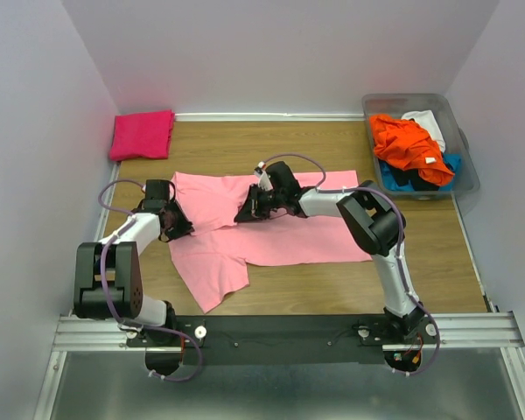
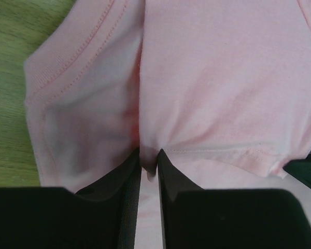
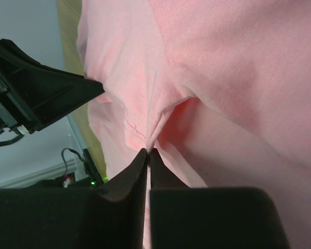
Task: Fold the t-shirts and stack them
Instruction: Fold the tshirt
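Pinching with my left hand [image 2: 149, 158], I have its two fingers drawn almost together on a tuck of the light pink t-shirt [image 1: 289, 236], right by a stitched sleeve hem at the shirt's left side. My right hand [image 3: 147, 151] is closed tight on a raised fold of the same shirt, nearer its middle and toward its far edge; the cloth peaks up from between the fingertips. The two hands sit near each other but apart.

The light pink t-shirt lies spread across the middle of the bench [image 1: 271, 140], mostly flat, with one flap trailing toward the near left edge. A folded magenta t-shirt [image 1: 142, 134] rests at the far left corner, close to it. At the far right corner stands a clear plastic bin [image 1: 411, 98] holding a loose heap: an orange t-shirt [image 1: 407, 144] on top, with white [image 1: 427, 122], blue [image 1: 451, 162] and black [image 1: 402, 179] cloth beside and under it.
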